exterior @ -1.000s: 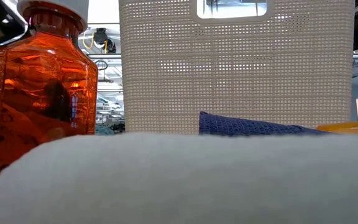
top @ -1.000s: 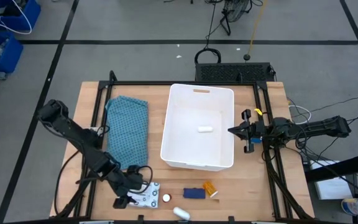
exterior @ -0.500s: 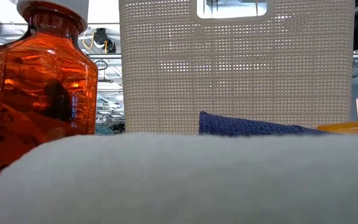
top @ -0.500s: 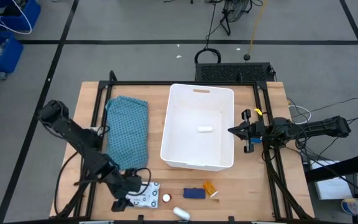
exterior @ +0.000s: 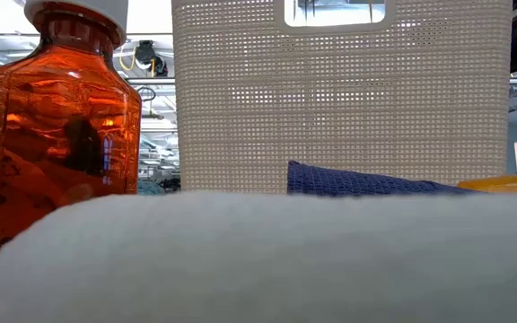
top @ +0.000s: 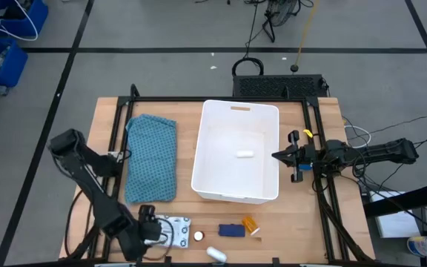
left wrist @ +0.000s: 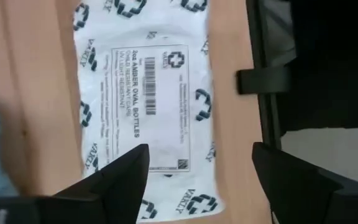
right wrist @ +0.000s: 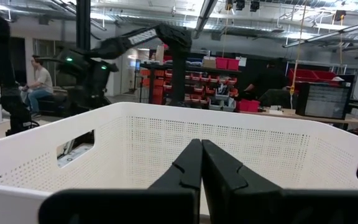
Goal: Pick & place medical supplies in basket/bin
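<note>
The left gripper [left wrist: 197,171] hangs over the flat white printed packet [left wrist: 146,106], its fingers [left wrist: 120,177] spread wide, one over the packet's near end and the other over bare wooden surface [left wrist: 232,62] beside it; nothing is held. The packet lies flat on the surface. The right gripper [right wrist: 201,163] sits just outside the white bin [top: 236,152], fingers pressed together, empty. One small white tube [top: 245,154] lies inside the bin.
</note>
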`<control>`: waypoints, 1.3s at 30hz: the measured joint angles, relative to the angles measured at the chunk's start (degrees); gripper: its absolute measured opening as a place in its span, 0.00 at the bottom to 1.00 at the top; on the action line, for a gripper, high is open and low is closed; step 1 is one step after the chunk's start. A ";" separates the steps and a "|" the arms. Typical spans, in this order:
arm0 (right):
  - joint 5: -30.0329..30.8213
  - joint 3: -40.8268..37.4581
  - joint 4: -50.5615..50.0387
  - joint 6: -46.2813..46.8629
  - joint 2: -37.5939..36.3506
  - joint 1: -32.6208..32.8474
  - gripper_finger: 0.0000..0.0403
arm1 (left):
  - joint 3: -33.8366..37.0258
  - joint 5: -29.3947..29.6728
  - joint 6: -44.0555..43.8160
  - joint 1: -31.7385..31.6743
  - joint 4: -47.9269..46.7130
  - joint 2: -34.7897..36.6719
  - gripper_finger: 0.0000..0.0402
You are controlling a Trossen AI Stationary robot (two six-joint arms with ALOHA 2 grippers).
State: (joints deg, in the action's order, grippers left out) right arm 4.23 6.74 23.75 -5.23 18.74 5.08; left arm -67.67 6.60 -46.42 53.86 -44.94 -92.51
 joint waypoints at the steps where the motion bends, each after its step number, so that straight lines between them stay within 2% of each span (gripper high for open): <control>1: 0.00 0.00 0.00 0.02 0.00 0.00 0.00 | -2.34 0.32 0.27 0.26 -1.44 -1.71 0.70; 7: 0.00 0.00 0.00 0.02 0.00 0.00 0.00 | -14.22 2.22 2.20 1.95 -9.34 -11.34 0.72; 10: 0.00 0.00 0.00 0.04 0.00 0.00 0.00 | -17.14 5.11 0.81 2.83 -13.99 -14.61 0.74; 13: 0.00 0.00 0.00 0.61 0.00 0.00 0.00 | -17.27 7.75 -1.57 3.68 -17.46 -17.02 0.77; 17: -0.03 0.00 0.00 1.66 0.00 0.00 0.00 | -17.30 8.34 -3.83 4.55 -16.44 -19.53 0.80; 29: -3.02 0.00 0.13 4.15 0.00 0.25 0.00 | -17.56 10.56 -2.02 3.69 -16.79 -26.25 0.80; 33: -3.10 -0.02 0.07 4.12 0.00 0.57 0.00 | -17.54 9.88 -0.48 2.84 -16.96 -26.49 0.72; 39: -3.08 -0.02 0.09 3.05 0.00 0.59 0.00 | -17.47 8.65 -0.23 1.65 -16.84 -26.51 0.38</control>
State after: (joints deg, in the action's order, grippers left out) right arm 1.15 6.72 23.83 -2.18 18.74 5.67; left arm -85.14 15.25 -46.65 55.51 -61.79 -119.02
